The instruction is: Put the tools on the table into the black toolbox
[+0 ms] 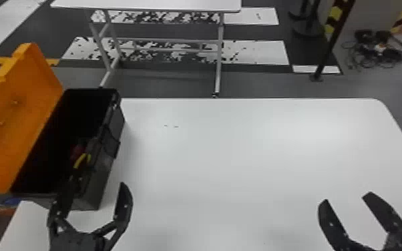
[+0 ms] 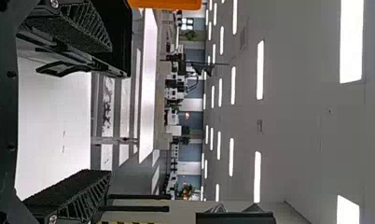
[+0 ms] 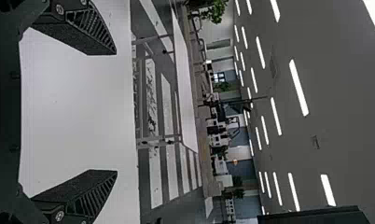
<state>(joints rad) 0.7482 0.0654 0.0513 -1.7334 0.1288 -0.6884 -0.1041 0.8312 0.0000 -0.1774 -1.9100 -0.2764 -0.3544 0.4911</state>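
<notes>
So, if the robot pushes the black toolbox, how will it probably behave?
The black toolbox would probably keep its shape, as its walls look straight and hard. Being boxy on a smooth-looking table, it would likely slide, not roll. The open orange lid, leaning out to the left, may wobble and pull some weight that way.

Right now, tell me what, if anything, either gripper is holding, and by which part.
Nothing is held. The left gripper is open near the toolbox, the right gripper open over the table, nothing between either's fingers.
</notes>
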